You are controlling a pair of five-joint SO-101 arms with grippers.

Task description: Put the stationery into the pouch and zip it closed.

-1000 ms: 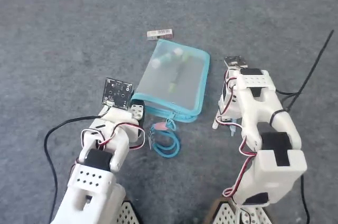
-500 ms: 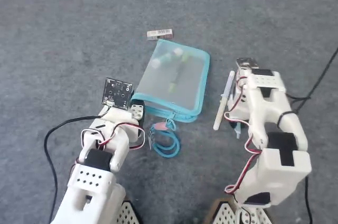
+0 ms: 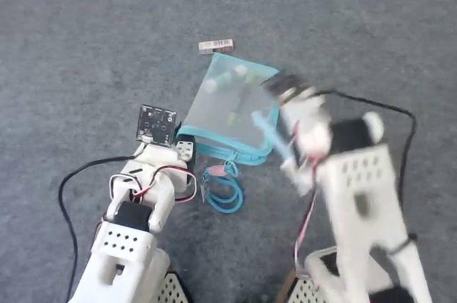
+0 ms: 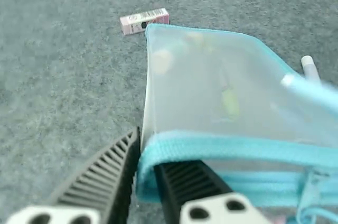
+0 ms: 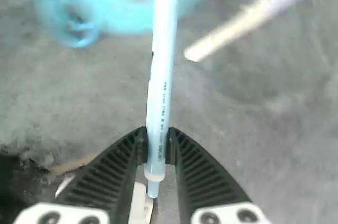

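The translucent pouch (image 3: 228,106) with a turquoise zip edge lies on the grey carpet, several items inside it. My left gripper (image 3: 184,148) is shut on the pouch's near corner; in the left wrist view its jaws (image 4: 146,179) pinch the turquoise edge of the pouch (image 4: 211,92). My right gripper (image 5: 157,138) is shut on a light blue pen (image 5: 161,71). In the high view that blue pen (image 3: 268,128) hangs over the pouch's right edge, held by the right gripper (image 3: 291,151). A white pen (image 5: 253,15) lies on the carpet beyond it.
A small boxed eraser (image 3: 216,46) lies just past the pouch's far corner, also seen as the eraser (image 4: 144,21) from the left wrist. A blue strap loop (image 3: 225,194) with a pink tag lies by the pouch's near edge. Open carpet spreads to the left and far side.
My right arm has lifted the blue pen off the carpet and swung left to the pouch's right edge, leaving the white pen behind. The left arm and pouch have not moved.
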